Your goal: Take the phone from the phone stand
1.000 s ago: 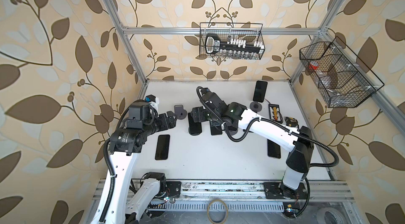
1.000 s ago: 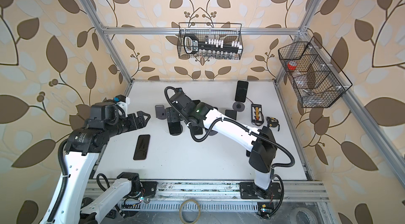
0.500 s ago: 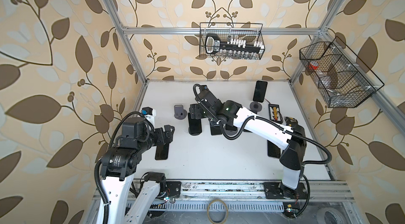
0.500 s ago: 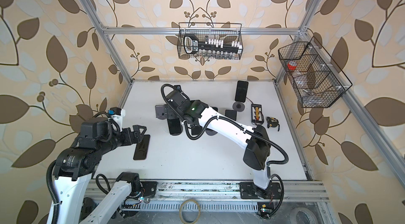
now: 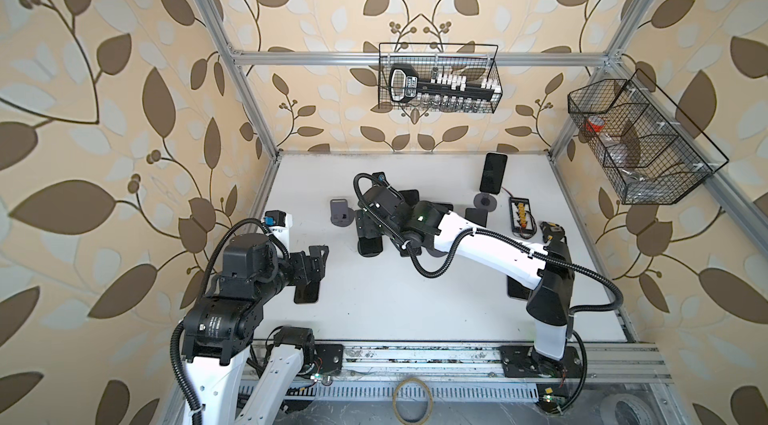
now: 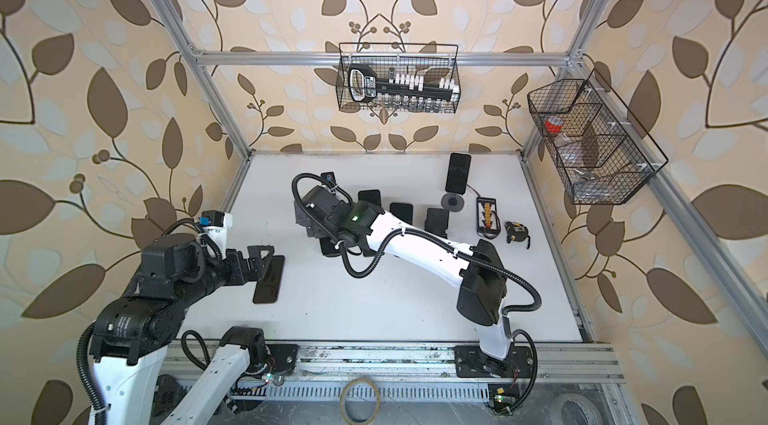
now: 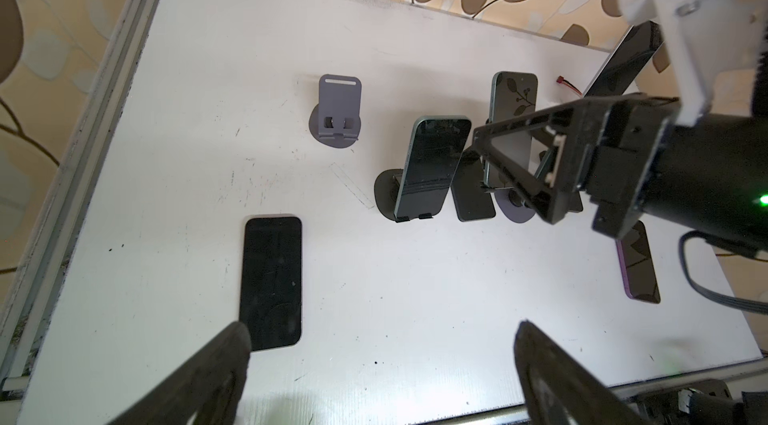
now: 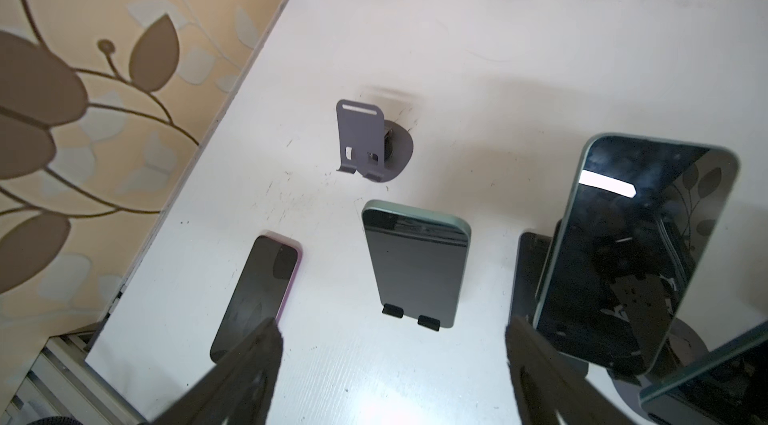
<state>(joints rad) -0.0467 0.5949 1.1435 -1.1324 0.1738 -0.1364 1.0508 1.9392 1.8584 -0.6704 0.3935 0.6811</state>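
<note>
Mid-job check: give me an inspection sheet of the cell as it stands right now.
Surface: white table, scuffed and marked.
Job's things: grey stand empty; green-edged phone leaning on a black stand; black phone lying flat.
Clutter: connector board and tape measure on the right.
Grippers: left claw open, by the flat black phone; right claw open, holding nothing, above the stands.
Cables: black conduit loops below the right arm.
Surroundings: back basket and side basket hang on leaf-papered walls.
</note>
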